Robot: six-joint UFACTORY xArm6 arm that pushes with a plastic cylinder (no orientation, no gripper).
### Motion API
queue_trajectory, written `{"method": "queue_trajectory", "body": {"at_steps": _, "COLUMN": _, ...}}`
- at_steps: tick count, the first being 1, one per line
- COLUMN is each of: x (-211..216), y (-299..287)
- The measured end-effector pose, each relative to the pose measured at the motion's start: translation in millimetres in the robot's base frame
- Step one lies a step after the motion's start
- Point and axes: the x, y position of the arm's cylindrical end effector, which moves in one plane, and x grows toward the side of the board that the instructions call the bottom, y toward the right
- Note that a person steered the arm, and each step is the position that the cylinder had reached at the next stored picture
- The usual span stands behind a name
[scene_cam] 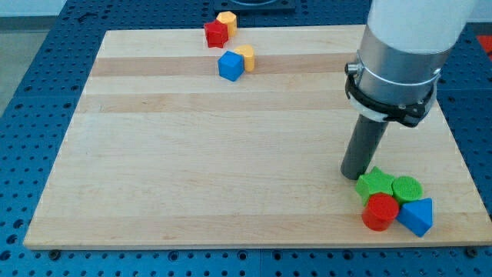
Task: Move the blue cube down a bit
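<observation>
Camera view: yellow block [246, 55] touches blue cube [230, 66].

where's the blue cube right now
The blue cube sits near the view's top, left of centre on the board, touching a yellow block on its right. My tip is far off at lower right.

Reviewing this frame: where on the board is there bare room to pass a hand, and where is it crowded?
Free: the wide middle and left of the wooden board, below the blue cube and left of my tip.

Crowded: top edge, where red block, yellow block and orange block sit; bottom right, where green star, green cylinder, red cylinder and blue triangle cluster beside my tip.
</observation>
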Motion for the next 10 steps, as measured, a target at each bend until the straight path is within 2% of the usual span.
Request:
{"method": "queue_trajectory", "body": {"at_steps": 1, "x": -46, "y": -53}}
{"method": "queue_trajectory", "body": {"at_steps": 3, "x": -184, "y": -57}}
{"method": "queue_trajectory", "body": {"at_steps": 4, "x": -229, "y": -72}}
{"method": "queue_trajectory", "body": {"at_steps": 5, "x": -256, "y": -73}}
{"method": "queue_trajectory", "body": {"at_steps": 7, "x": -265, "y": -92}}
{"method": "queue_trajectory", "body": {"at_steps": 9, "x": -320, "y": -135}}
{"method": "queue_trajectory", "body": {"at_steps": 10, "x": -313, "y": -160}}
